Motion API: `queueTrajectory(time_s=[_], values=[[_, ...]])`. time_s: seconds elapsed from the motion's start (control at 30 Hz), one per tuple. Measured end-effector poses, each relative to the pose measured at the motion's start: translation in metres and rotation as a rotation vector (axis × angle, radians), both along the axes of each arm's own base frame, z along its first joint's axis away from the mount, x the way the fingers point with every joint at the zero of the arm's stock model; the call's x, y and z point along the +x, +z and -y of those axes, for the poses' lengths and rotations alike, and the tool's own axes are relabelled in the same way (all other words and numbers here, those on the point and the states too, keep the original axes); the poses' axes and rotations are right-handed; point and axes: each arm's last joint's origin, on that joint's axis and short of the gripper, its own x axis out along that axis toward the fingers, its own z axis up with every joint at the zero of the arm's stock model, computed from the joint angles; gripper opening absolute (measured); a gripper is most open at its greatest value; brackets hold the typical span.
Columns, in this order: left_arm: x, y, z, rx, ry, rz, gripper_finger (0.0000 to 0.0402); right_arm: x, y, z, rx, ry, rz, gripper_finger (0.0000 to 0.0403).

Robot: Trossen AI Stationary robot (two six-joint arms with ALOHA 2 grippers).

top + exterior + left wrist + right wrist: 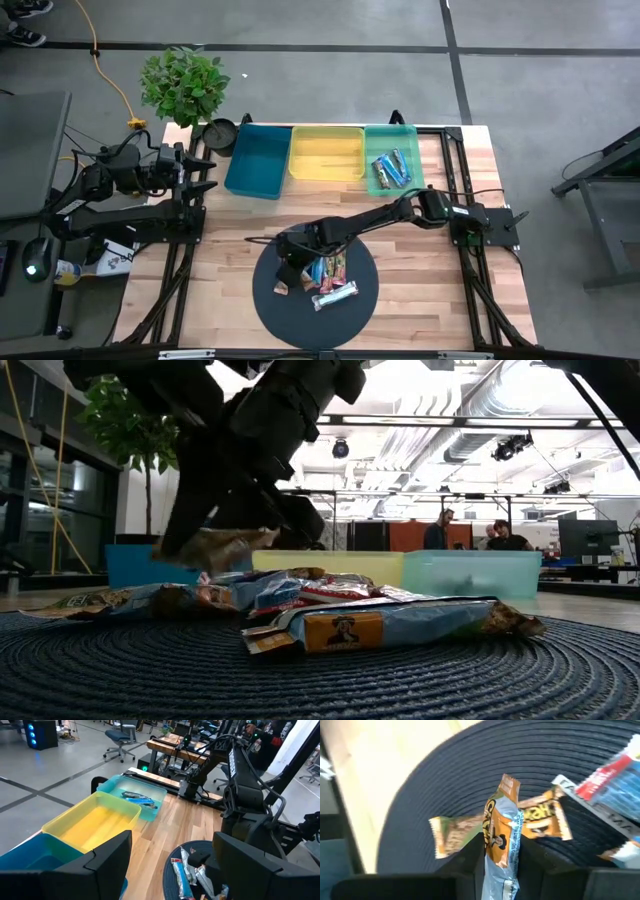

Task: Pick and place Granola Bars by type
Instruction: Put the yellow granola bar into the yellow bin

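While most of the shiny-wrapped granola bars (333, 280) remain heaped on the round dark woven mat (270, 310), the right gripper (502, 851) hangs over that mat's left side, fingers pinched on a silver-blue and orange wrapped bar (501, 832) lifted clear of the weave. Just beneath it on the mat lies a brown-and-orange wrapped bar (540, 817). Beyond the mat stand a blue plastic bin (258, 160), a yellow plastic bin (326, 153) and a teal plastic bin (384, 135); only the teal one holds bars, blue-wrapped. Sorting looks barely begun. Far left of the mat, the left gripper (172, 865) waits with fingers spread, empty.
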Motion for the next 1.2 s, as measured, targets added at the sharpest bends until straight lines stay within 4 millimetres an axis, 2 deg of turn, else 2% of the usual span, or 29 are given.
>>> queueTrajectory(time_s=[0.33,0.47,0.63,0.77,0.97,1.2], values=[[0.0,0.0,0.0,0.0,0.0,0.0,0.0273,0.014,0.02,-0.001,0.066,0.069,0.217,0.0075],[0.0,0.0,0.0,-0.001,0.0,-0.004,0.0273,0.02,0.036,0.007,0.093,0.092,0.336,0.0075],[0.0,-0.002,0.0,-0.005,0.0,-0.019,0.0273,0.017,0.069,0.022,0.05,0.097,0.445,0.0075],[-0.001,-0.003,0.0,-0.008,0.0,-0.031,0.0273,0.007,0.101,0.041,-0.025,0.087,0.5,0.0075],[-0.001,-0.003,0.0,-0.008,0.0,-0.032,0.0273,-0.016,0.146,0.084,-0.185,0.012,0.516,0.0075],[-0.001,-0.003,0.0,-0.008,0.0,-0.032,0.0273,-0.048,0.182,0.135,-0.339,-0.086,0.472,0.0075]])
